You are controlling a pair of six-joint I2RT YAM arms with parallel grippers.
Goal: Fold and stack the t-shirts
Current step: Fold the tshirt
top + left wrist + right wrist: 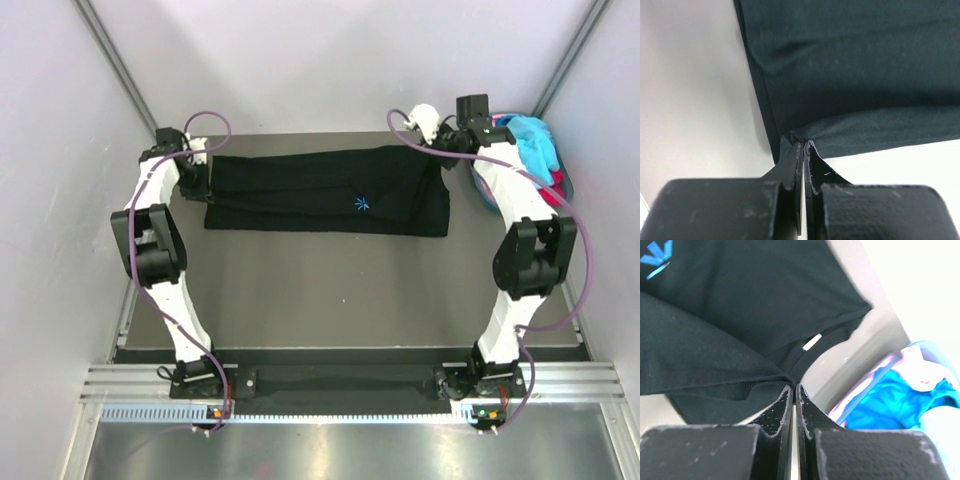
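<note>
Here we have the black t-shirt (330, 190) lying as a long band by the far edge of the table (330, 300), its long axis running left to right. Our left gripper (803, 146) is clamped on its left end, and our right gripper (793, 386) on the right end near the collar. Each arm is nearest its own end, so we judge the next fold must carry a long edge across that axis.

Left fingers (790, 172) tight on black t-shirt (855, 75) corner
</note>
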